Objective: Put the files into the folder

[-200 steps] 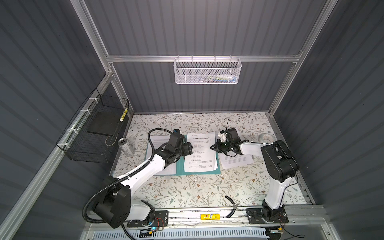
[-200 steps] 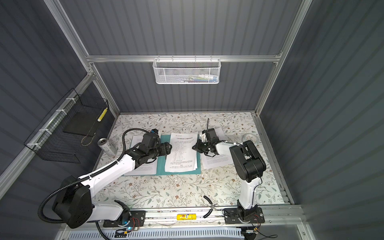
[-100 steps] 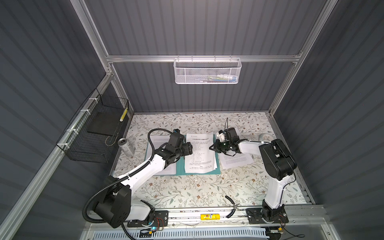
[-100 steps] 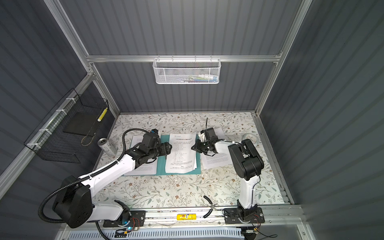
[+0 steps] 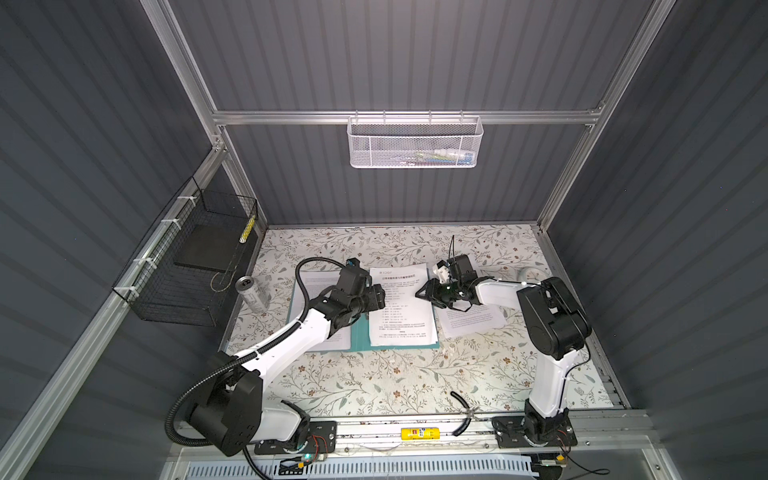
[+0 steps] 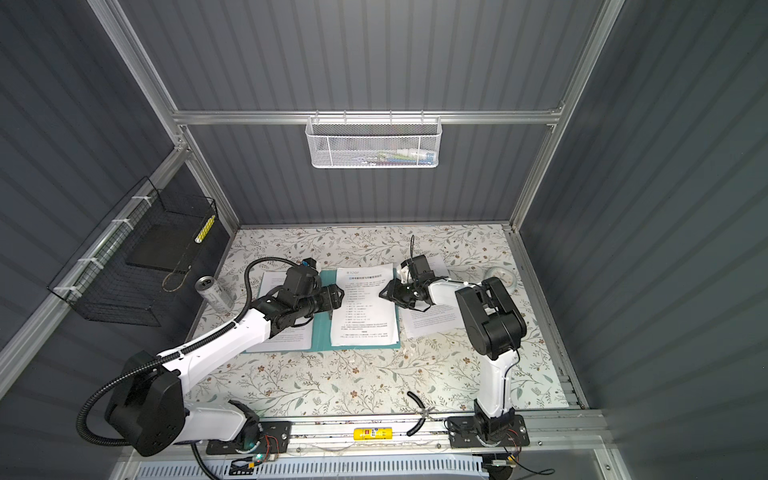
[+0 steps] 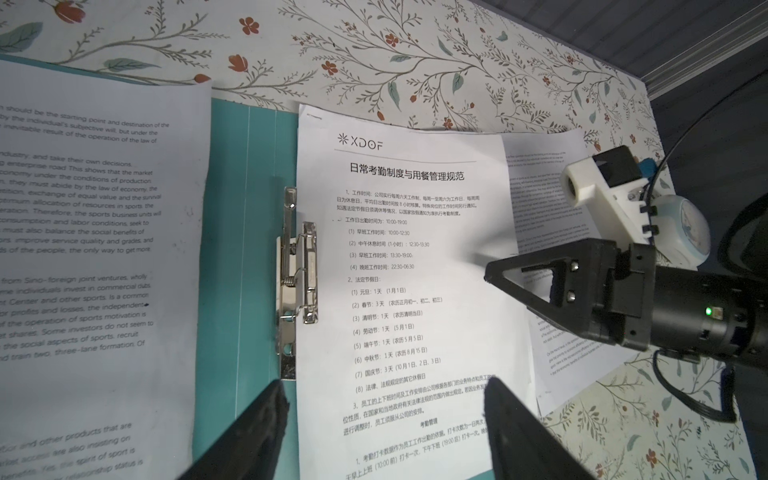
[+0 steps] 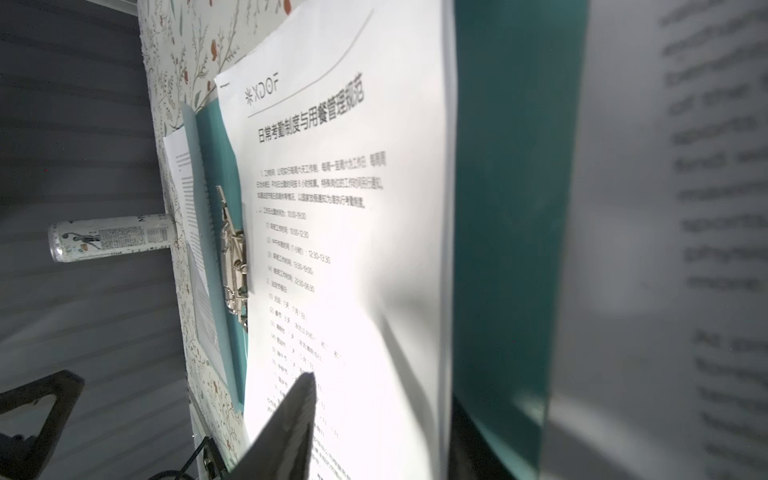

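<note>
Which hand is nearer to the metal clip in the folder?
Left. The left hand is just beside the metal clip; the right hand is across the headed sheet, at its far edge.

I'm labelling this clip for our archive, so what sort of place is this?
Probably a robot test cell, not an office: an aluminium frame with grey ribbed panels encloses a floral-covered table, and a left arm and right arm are bolted to its front rail.

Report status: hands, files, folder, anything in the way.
Left hand open over the headed sheet. Right hand open, straddling that sheet's edge. Sheet lies in the open folder, beside the clip; another sheet outside, under the right arm. Nothing in the way.
</note>
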{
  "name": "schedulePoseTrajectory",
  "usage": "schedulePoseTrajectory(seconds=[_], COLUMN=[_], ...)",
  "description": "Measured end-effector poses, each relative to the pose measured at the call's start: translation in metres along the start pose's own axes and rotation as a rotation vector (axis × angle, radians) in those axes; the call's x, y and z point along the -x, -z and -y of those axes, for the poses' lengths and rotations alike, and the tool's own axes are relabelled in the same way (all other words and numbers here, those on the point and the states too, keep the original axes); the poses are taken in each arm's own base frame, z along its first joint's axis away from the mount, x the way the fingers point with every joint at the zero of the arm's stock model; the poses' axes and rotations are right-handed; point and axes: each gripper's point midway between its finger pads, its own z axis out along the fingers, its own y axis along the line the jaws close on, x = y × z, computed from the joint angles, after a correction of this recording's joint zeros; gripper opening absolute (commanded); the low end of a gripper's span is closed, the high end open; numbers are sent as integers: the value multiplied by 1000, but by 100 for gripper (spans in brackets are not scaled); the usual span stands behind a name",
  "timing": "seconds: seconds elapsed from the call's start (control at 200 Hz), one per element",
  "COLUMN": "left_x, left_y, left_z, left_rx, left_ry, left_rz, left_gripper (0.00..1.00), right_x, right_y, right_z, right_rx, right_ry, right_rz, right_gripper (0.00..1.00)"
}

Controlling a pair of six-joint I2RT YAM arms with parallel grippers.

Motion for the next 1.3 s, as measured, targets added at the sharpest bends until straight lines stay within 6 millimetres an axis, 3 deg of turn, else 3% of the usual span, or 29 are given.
schedulePoseTrajectory(seconds=[0.095, 0.205, 0.295, 0.43, 0.495, 0.585, 0.716, 0.866, 0.996, 1.126, 1.301], left_x=[1, 2, 2, -1, -4, -2, 17, 36, 34, 21, 0], left_y=[0, 0, -2, -11, -18, -28, -39, -52, -72, -99, -134], left_z=[0, 0, 0, 2, 3, 13, 55, 118, 158, 182, 189], left_rx=[-1, -3, -4, -13, -16, -32, -113, -233, -308, -364, -380], left_ry=[2, 2, 2, 2, 1, -9, -40, -95, -130, -148, -152], left_rz=[5, 8, 9, -6, -24, -40, -22, 7, -12, -58, -127], left_gripper=[76, 76, 76, 76, 77, 77, 78, 78, 77, 77, 76], right_x=[0, 4, 17, 48, 59, 66, 63, 52, 31, 8, -6], right_y=[2, 19, 52, 118, 150, 190, 228, 239, 240, 233, 219], right_z=[5, 8, 8, 17, 32, 68, 117, 141, 168, 185, 194], right_rx=[-34, -73, -87, -111, -134, -189, -292, -358, -408, -437, -425], right_ry=[-6, -16, -19, -26, -43, -103, -207, -261, -333, -388, -428], right_rz=[0, 22, 85, 237, 308, 386, 440, 425, 396, 350, 306], right_gripper=[53, 54, 54, 55, 54, 54, 54, 54, 56, 56, 55])
